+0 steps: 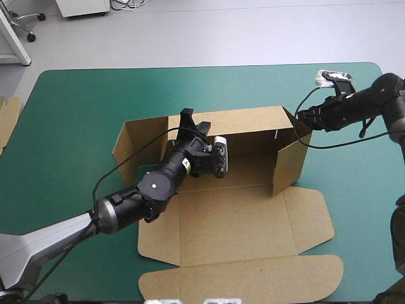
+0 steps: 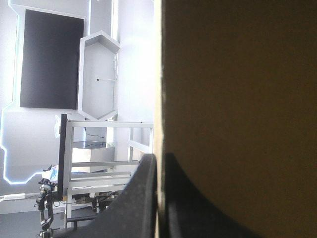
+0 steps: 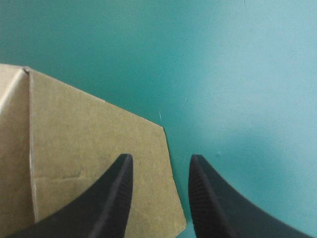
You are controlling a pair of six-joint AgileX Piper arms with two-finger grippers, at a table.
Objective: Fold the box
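Box (image 1: 240, 221) sits mid-table on the teal-green cover (image 1: 76, 114), with its base and lid flat toward the near edge and its far wall and both end walls raised. The left gripper (image 1: 187, 120) reaches across the base and pinches the top edge of the far wall, one black finger on each face of the board. The right gripper (image 1: 302, 117) hangs at the box's far right corner with its fingers spread, one over the end wall's slanted edge and the other over bare cover. Bare cover lies wide along the far and left edges and narrower on the right. A strip of more board (image 1: 7, 117) shows at the left edge.
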